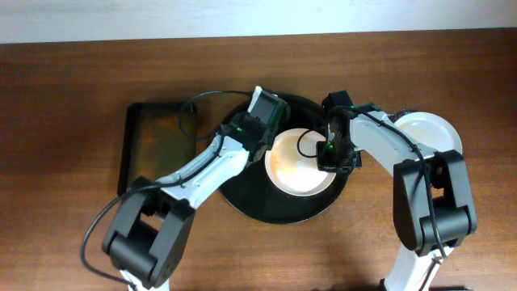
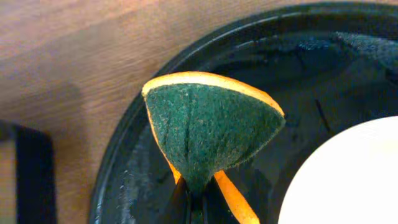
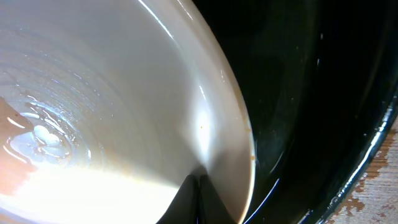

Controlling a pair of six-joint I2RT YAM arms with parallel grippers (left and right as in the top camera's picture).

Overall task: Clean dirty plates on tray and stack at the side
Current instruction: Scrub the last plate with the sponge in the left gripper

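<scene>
The dirty plate [image 1: 299,166] lies on the round black tray [image 1: 250,204] in the middle of the table [image 1: 65,97]. Its face is smeared with an orange film and, in the right wrist view, glossy with pooled liquid. The right end effector [image 3: 199,193] is pressed onto the plate's face just inside the right rim, its fingers shut. The left end effector [image 2: 196,200] pinches a sponge [image 2: 208,127], folded so that the green scouring face bulges outward and orange foam shows along the edge. The sponge hangs over the bare tray just beside the plate and, as far as that view shows, does not touch it. A second white plate [image 1: 428,133] sits on the table to the right, apart from the tray, and a dark rectangular tray [image 1: 153,145] sits to the left. The plate looks like stiff glazed ware, probably breakable, and slippery while wet. A rim pinch is therefore likely the only workable hold, and it needs firm pressure with the plate kept low. The sponge is soft and will squash, so scrubbing calls for a steady downward push.
</scene>
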